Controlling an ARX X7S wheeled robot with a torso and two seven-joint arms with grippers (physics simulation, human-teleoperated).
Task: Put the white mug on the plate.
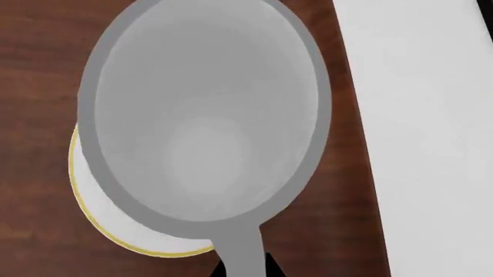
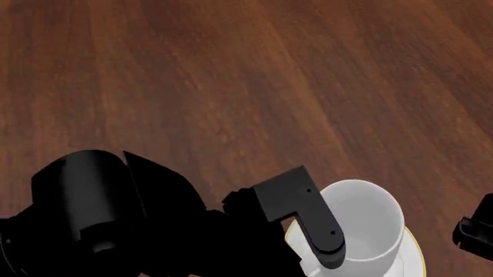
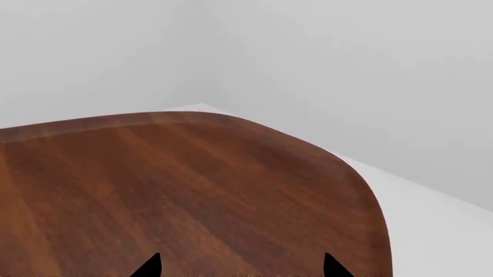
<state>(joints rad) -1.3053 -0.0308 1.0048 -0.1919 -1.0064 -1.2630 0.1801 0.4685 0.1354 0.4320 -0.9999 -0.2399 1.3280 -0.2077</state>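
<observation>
1. I am in a bare simulated room, not a furnished home: plain pale grey walls meet in a corner behind my bench.
2. The bench is dark wood-grain with a rounded corner, over a flat white floor.
3. Tableware alone hints at dining: a white mug on a gold-rimmed plate.

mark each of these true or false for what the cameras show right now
1. The white mug is above the plate. True.
2. The mug lies on its side. False: it is upright, its mouth open to the left wrist camera.
3. The left gripper is at the mug. True.
4. The right gripper holds the plate. False: its tips are apart over the bare wooden table.
5. The plate has a blue rim. False: the rim is gold.
</observation>
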